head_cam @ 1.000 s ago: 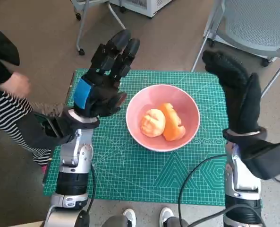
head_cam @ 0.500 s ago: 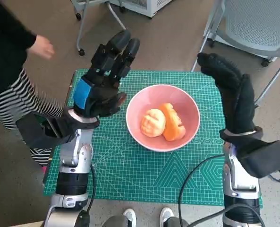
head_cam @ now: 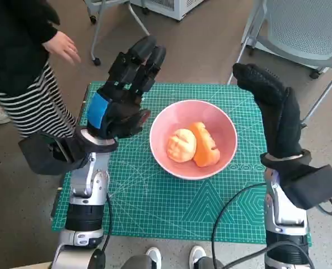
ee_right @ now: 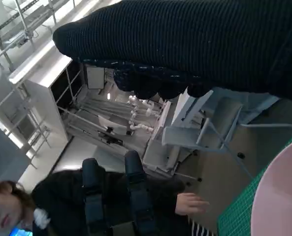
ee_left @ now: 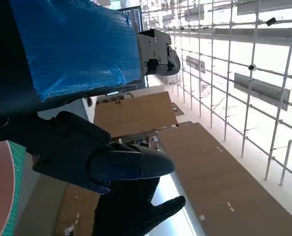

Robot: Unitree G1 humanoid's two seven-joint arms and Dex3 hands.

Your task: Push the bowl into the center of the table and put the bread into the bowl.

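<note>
Smooth pink bowl (head_cam: pixel 192 138) at the centre of a green gridded cutting mat (head_cam: pixel 154 196) — two lumpy orange bread pieces (head_cam: pixel 192 145) lie inside; left hand (head_cam: pixel 122 95), blue-taped, and right hand (head_cam: pixel 275 112), knit-gloved, flank the bowl raised — fingers extended, holding nothing.

We see the small table (head_cam: pixel 154 207) covered by a green cutting mat (head_cam: pixel 221 202), and the pink bowl (head_cam: pixel 224 126) sits directly on it near the middle.

left hand (head_cam: pixel 121 101): black, blue tape | right hand (head_cam: pixel 277 117): black knitted glove | forearms: pale, black cables
</note>
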